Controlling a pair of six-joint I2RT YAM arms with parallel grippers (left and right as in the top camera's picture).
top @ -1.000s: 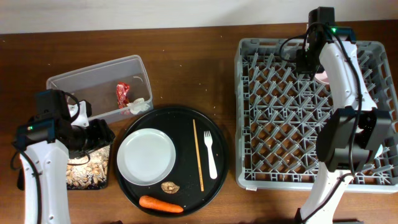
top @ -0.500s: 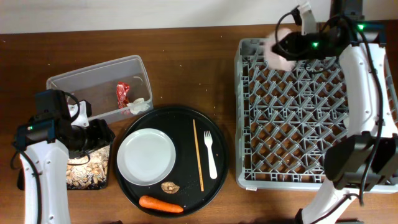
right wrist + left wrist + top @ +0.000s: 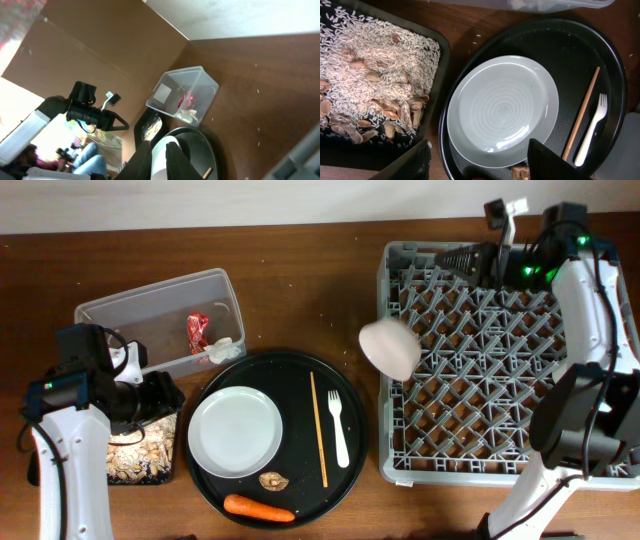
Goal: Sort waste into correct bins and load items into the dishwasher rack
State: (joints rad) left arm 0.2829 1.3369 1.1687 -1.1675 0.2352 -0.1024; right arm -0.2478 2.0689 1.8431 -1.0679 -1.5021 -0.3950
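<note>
The pale pink-beige bowl (image 3: 390,347) is tilted at the left edge of the grey dishwasher rack (image 3: 510,360), free of both grippers. My right gripper (image 3: 460,258) (image 3: 159,150) is over the rack's back left corner, fingers nearly together with nothing between them. My left gripper (image 3: 150,405) (image 3: 480,165) is open and empty just left of the white plate (image 3: 236,431) (image 3: 502,110). The fork (image 3: 339,432), wooden stick (image 3: 318,430), carrot (image 3: 258,508) and brown lump (image 3: 273,479) lie beside the plate. The clear tub (image 3: 120,315) holds the red wrapper (image 3: 197,332) and white paper (image 3: 222,350).
The plate, fork and stick lie on a big round black tray (image 3: 345,390). A shallow black tray (image 3: 135,460) (image 3: 370,80) holding beige scraps sits at the left, under my left arm. The rack fills the right side.
My right arm swung the bowl up and left from the rack's back right. The bowl left the gripper and now is at the rack's left edge. The left arm has not moved.
</note>
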